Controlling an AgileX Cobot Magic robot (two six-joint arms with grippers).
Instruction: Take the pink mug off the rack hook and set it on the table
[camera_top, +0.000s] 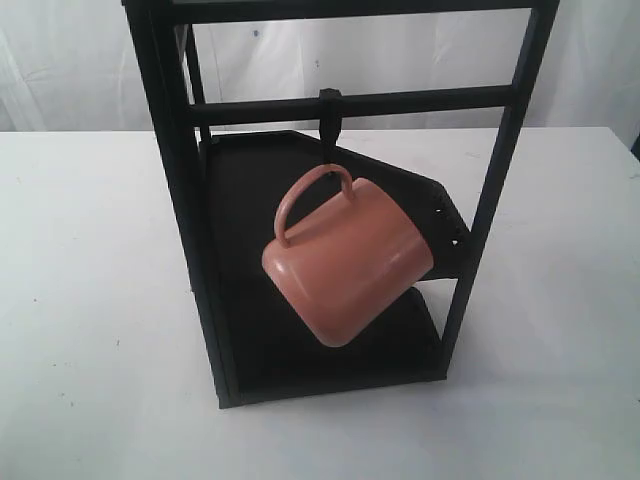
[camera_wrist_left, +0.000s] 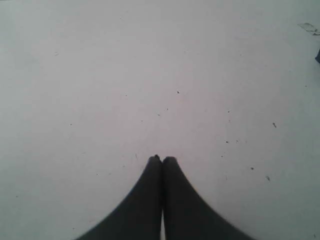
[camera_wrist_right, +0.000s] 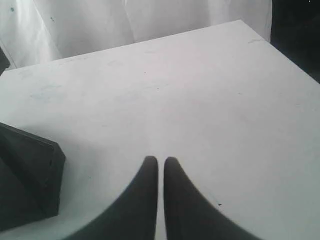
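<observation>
The pink mug (camera_top: 350, 262) hangs tilted by its loop handle from the rack hook (camera_top: 329, 118), a short black peg on the crossbar of the tall black rack (camera_top: 180, 190). The rack stands on the white table (camera_top: 80, 280). Neither gripper shows in the exterior view. My left gripper (camera_wrist_left: 162, 159) is shut with nothing in it, over bare speckled table (camera_wrist_left: 150, 75). My right gripper (camera_wrist_right: 159, 160) is shut too, empty, its fingers a thin slit apart, above the table (camera_wrist_right: 200, 90) with a dark corner of the rack (camera_wrist_right: 30, 175) beside it.
White cloth (camera_wrist_right: 100, 20) hangs behind the table's far edge. Two dark angular shelves (camera_top: 250, 180) sit inside the rack behind the mug. A dark gap (camera_wrist_right: 300, 30) lies beyond the table's corner in the right wrist view.
</observation>
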